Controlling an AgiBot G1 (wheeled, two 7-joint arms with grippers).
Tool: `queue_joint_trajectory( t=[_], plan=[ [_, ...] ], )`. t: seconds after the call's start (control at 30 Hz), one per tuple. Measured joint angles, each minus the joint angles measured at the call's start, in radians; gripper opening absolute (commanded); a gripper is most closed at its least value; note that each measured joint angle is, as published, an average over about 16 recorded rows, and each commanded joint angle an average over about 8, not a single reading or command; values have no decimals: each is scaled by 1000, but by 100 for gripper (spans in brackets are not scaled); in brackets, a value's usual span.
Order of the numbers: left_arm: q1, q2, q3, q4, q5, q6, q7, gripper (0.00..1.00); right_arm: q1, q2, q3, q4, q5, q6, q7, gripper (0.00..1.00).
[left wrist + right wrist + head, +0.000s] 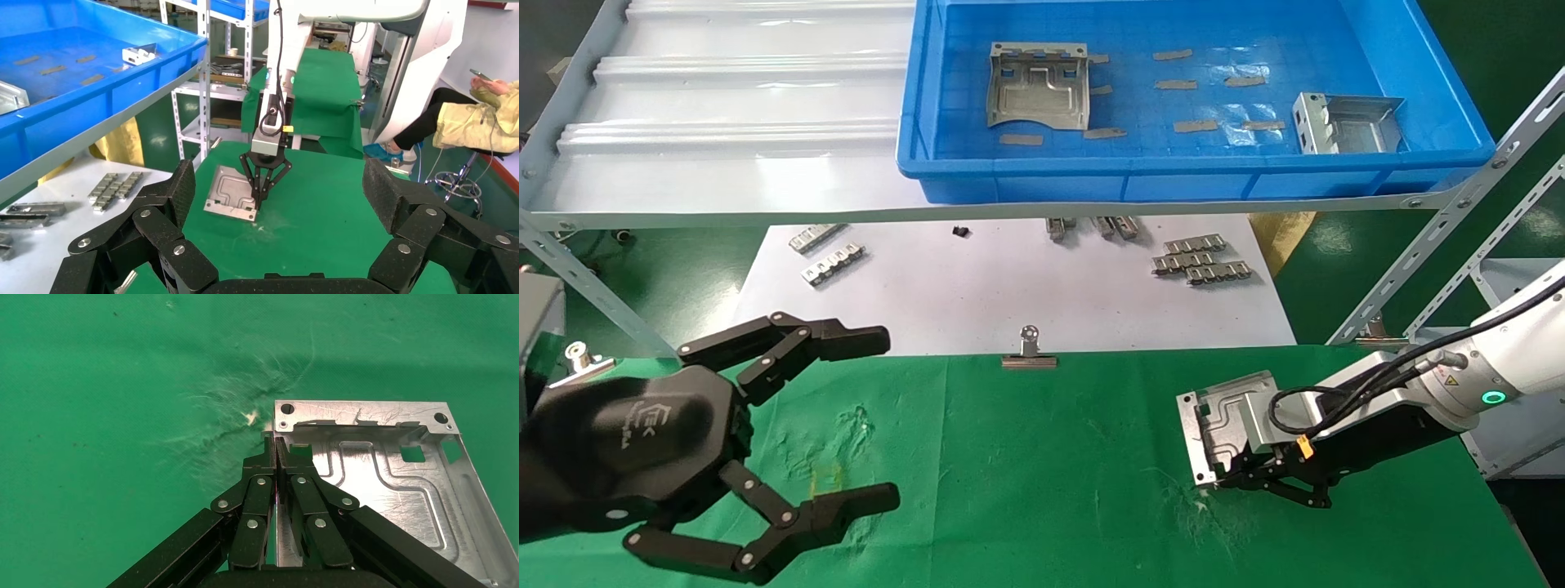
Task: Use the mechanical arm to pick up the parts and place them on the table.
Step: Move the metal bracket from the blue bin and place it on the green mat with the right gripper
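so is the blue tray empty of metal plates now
No, the head view shows two grey plates in the blue tray: one plate near its left side and another plate near its right wall.

— How's your light in the head view?

— Bright and even from overhead. You get white glare streaks on the shelf sheet (740, 98) and a pale sheen inside the blue tray (1197, 175). Shadows stay soft — only a faint dark patch under the right hand (1275, 478) on the table (1042, 490).

— And your wrist views?

— The left hand (275, 245) sits close to its lens, large and slightly soft; the background room is sharper. In the right wrist view the metal part (392, 478) shows scratches crisply, with mild reflections.
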Motion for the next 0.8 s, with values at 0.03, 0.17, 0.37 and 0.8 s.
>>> queue_joint_trajectory(
  t=[0.03, 0.17, 0.37, 0.8],
  plan=[
    [0, 0, 0, 0, 0, 0, 0, 100, -2, -3, 0, -10, 0, 5, -7, 0],
    [0, 0, 0, 0, 0, 0, 0, 100, -11, -16, 1, -44, 0, 23, -30, 6],
    [0, 0, 0, 0, 0, 0, 0, 100, -19, -34, -2, -81, -5, 43, -55, 76],
    [0, 0, 0, 0, 0, 0, 0, 100, -6, -52, -13, -119, -23, 47, -94, 100]
  ],
)
